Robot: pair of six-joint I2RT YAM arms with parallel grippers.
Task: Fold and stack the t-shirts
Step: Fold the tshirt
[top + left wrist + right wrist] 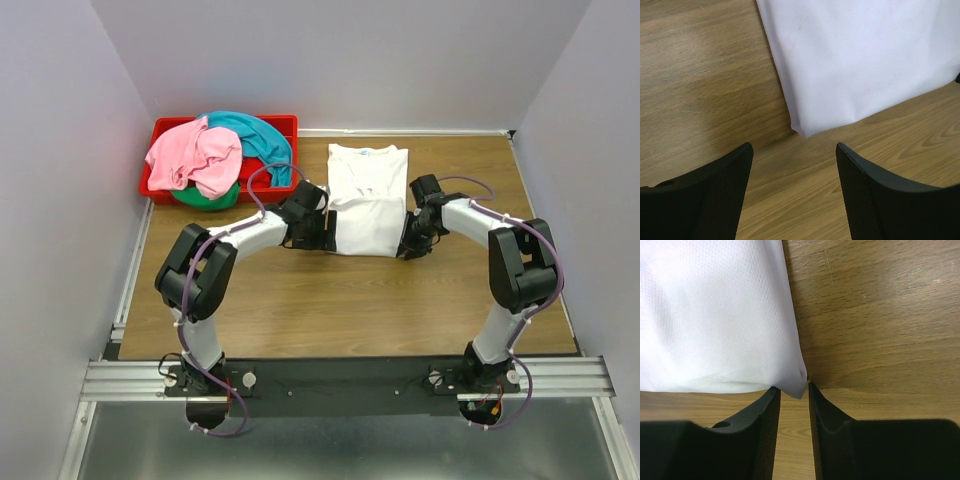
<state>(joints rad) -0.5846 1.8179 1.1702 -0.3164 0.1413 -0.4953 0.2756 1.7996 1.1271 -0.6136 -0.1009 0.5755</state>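
A white t-shirt lies folded lengthwise on the wooden table, collar at the far end. My left gripper is open and empty at its near left corner; in the left wrist view the shirt's corner lies just beyond the fingertips. My right gripper is at the near right corner, jaws narrowly apart, with the shirt's corner tip between the fingertips. Pink, teal and green t-shirts are piled in a bin. The red t-shirt is in the bin with them.
A red plastic bin stands at the back left corner of the table. Pale walls enclose the table on three sides. Bare wood lies between the white shirt and the arm bases.
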